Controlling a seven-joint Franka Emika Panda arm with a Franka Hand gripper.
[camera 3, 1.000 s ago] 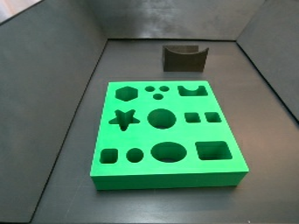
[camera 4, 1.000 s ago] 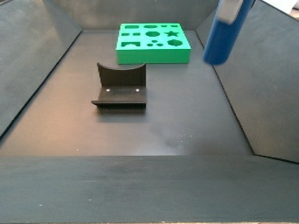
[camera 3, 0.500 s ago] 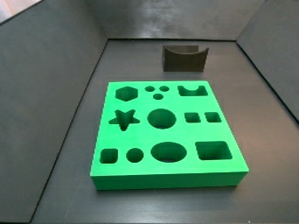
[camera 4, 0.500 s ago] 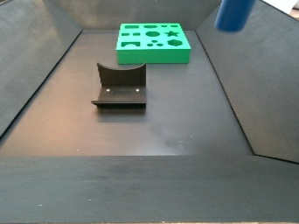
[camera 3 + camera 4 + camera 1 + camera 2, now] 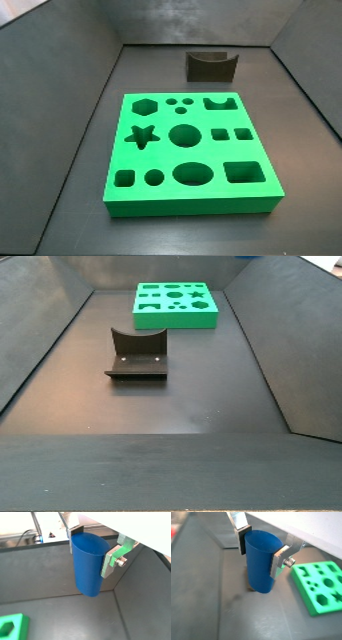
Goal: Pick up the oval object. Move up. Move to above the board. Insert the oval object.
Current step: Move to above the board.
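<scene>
We've got the gripper [image 5: 90, 548] clamped on the oval object [image 5: 89, 567], and it shows in both wrist views, with just its tip at the top edge of one side view. The silver finger plates [image 5: 279, 560] press flat against opposite sides of the blue peg [image 5: 260, 561], so it's clearly held, hanging upright with its rounded lower end free in the air above the dark floor. Neither side view shows the gripper or more than the tip of the peg, so we can't place them over the table from those.

The board [image 5: 187, 150] lies flat on the dark floor in both side views [image 5: 177, 305], with every cut-out empty as far as we can see. In a side view the oval hole [image 5: 193, 174] sits near the board's 6 o'clock edge, between a small round hole [image 5: 155, 178] at its 9 o'clock and a rectangular hole [image 5: 242, 173] at its 3 o'clock. The star hole [image 5: 142, 136] is at roughly 9 o'clock from the board's middle.

In a wrist view a corner of the board [image 5: 13, 628] peeks in well apart from the peg, and in a wrist view a bigger piece of it [image 5: 319, 586] lies off to the side of the peg, not beneath it.

The fixture [image 5: 136, 355] stands on the floor apart from the board, also seen at the board's 12 o'clock [image 5: 211, 65].
</scene>
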